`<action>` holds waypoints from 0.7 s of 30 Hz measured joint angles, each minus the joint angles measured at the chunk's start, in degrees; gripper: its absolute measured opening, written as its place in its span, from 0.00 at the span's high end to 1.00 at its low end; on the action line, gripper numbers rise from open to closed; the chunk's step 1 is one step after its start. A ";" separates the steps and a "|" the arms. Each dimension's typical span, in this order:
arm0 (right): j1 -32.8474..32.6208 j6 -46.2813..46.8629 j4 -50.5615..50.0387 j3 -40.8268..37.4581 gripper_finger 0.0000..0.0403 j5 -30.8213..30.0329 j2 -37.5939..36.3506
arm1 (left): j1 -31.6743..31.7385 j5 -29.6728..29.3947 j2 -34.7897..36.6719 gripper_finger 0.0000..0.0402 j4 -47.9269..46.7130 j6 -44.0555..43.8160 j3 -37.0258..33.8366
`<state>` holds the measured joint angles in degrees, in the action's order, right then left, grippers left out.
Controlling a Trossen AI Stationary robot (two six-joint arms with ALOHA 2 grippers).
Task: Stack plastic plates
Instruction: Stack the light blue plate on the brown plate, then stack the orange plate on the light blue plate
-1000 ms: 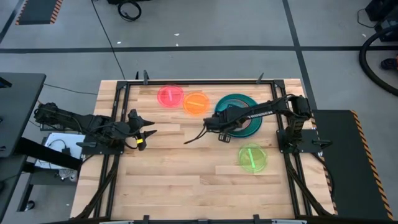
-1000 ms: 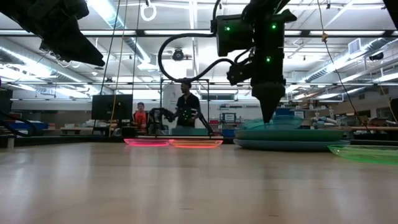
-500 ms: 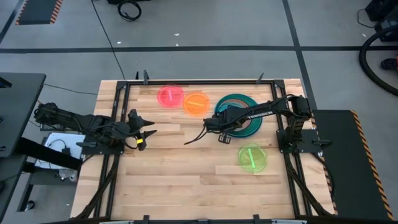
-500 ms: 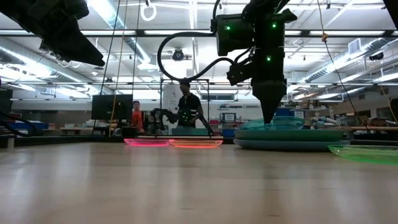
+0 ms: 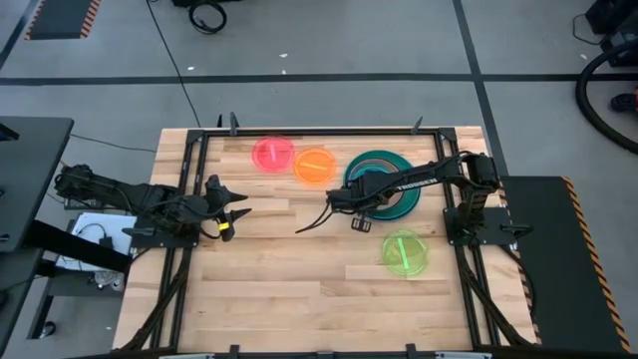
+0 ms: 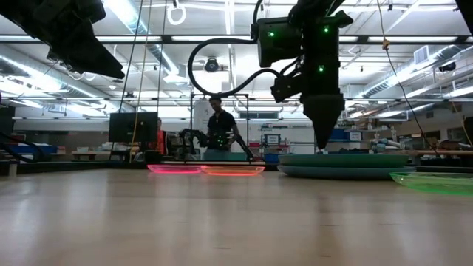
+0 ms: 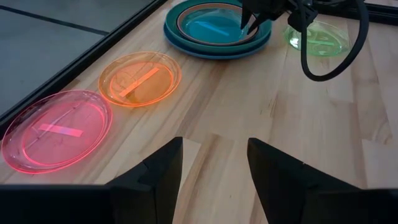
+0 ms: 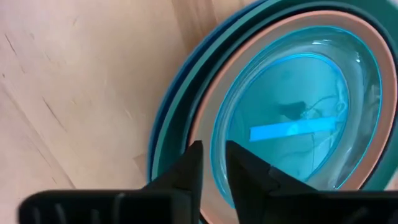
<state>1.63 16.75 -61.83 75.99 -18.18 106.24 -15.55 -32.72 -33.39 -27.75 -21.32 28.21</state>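
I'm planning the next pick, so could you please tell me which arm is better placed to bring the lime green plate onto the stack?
Right, probably. The right pincer hangs at the stack, with the lime green plate nearby.

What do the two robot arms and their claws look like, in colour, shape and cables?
Both arms are dark, nearly black, built of jointed segments. The left claw ends in two pointed dark fingers with a small yellow mark beside them. The right claw has short, blocky dark fingers. In the low view the right arm's wrist block shows small green lights, and a thick black cable loops from it.
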 joint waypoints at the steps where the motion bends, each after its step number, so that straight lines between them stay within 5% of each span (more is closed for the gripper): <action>1: 0.02 -0.01 -0.09 0.00 0.78 0.09 0.00 | 0.00 -0.01 0.00 0.53 -0.01 0.00 0.00; 8: -0.05 -0.93 0.68 0.00 0.67 -0.10 0.00 | 0.00 0.01 0.00 0.53 0.00 0.00 0.00; 21: -1.68 -9.04 12.09 0.00 0.67 -8.29 0.00 | 0.00 0.01 0.01 0.53 0.02 0.02 0.00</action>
<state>-0.05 7.71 -49.74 75.99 -26.46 106.24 -15.55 -32.71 -33.38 -27.73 -21.30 28.21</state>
